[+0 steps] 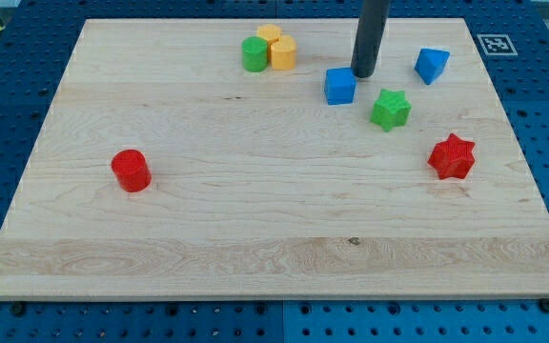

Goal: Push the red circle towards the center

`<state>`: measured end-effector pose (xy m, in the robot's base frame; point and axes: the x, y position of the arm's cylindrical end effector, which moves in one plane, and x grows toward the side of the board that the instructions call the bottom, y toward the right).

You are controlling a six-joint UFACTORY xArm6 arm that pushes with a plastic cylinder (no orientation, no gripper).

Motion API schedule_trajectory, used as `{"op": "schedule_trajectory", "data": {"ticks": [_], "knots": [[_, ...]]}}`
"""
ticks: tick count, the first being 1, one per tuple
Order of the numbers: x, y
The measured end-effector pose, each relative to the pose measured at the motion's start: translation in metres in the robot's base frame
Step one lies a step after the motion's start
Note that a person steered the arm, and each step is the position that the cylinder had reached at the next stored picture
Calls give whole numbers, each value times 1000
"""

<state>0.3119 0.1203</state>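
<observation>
On the wooden counter (255, 238), the red circle (131, 171) is the nearest block, standing alone toward the view's left and well apart from everything else; taking it as the landmark, every other block lies to its right. Far to its right and a little farther back sits the red star (452, 157). Beyond that, still far right of the red circle, is the green star (390, 109), and just left of it the blue cube (340, 86). My tip (364, 73) rests just beside the blue cube's upper right corner, well away from the red circle. The rod carries no pincer, so nothing is grasped or released. Farther back, the blue block (431, 65) lies rightmost, while the green cylinder (254, 54) and two yellow blocks (276, 46) cluster together, touching, up and right of the red circle.
</observation>
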Motion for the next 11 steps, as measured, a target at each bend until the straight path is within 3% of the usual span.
{"op": "schedule_trajectory", "data": {"ticks": [3,4,6,10,11], "knots": [[-39,-57],[-19,-78],[105,-151],[121,-338],[156,-385]]}}
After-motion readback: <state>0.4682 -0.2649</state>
